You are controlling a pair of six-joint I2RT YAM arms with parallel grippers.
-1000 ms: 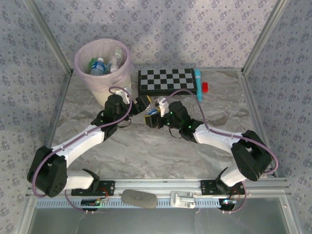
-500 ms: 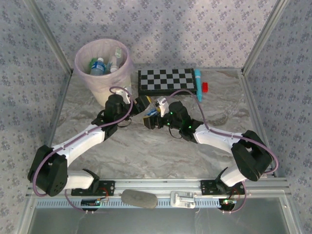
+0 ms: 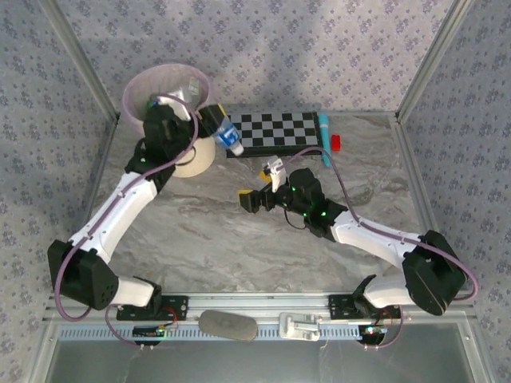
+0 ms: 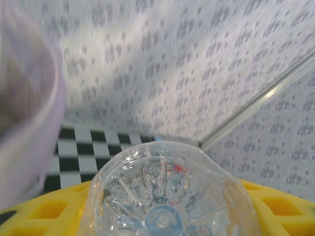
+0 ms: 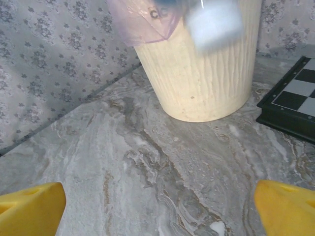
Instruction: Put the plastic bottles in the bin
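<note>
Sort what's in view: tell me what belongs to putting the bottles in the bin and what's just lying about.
For the job:
- clear bottle with blue label, held in the left fingers
- bin

Just lying about:
- checkerboard
- teal marker
- small red block

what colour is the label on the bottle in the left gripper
Blue, wrapped around the clear bottle. The top external view shows it best.

Marbled table (image 3: 200,239) bears the bin (image 3: 198,157), chessboard (image 3: 275,132), teal marker (image 3: 325,140), red block (image 3: 336,143)
</note>
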